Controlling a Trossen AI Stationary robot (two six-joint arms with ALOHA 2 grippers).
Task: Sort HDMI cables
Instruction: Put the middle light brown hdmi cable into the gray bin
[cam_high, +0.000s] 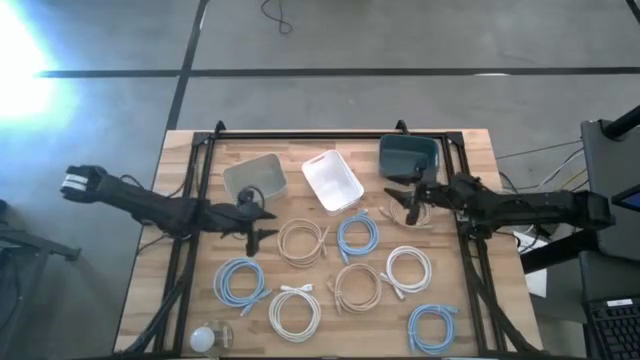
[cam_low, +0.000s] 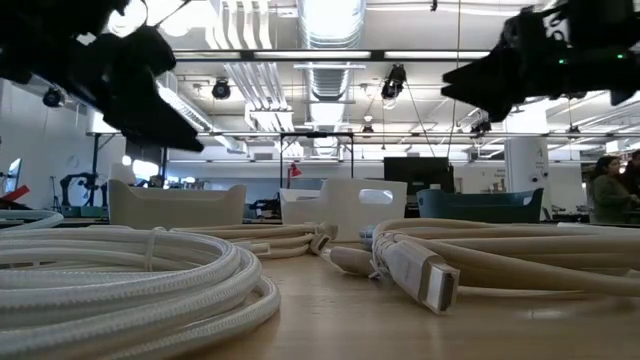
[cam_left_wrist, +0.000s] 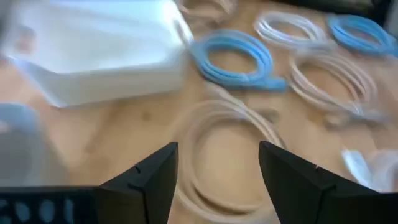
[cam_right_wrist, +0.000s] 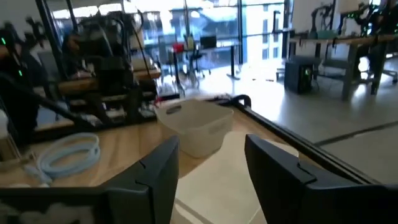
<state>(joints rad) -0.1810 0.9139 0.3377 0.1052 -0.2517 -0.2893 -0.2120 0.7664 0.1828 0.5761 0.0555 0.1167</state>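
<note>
Nearest the low camera, a white cable coil lies on the wooden surface. Seven more coils, tan, white and blue, are spread across it. The left pincer, open and empty, hovers beside a tan coil. The right pincer, also open, hangs by the teal bin. A loose coil could unwind when lifted and snag neighbours. The grey bin and white bin look empty; the teal bin's contents are unclear.

Open right hand, white bin, light blue cable coil
</note>
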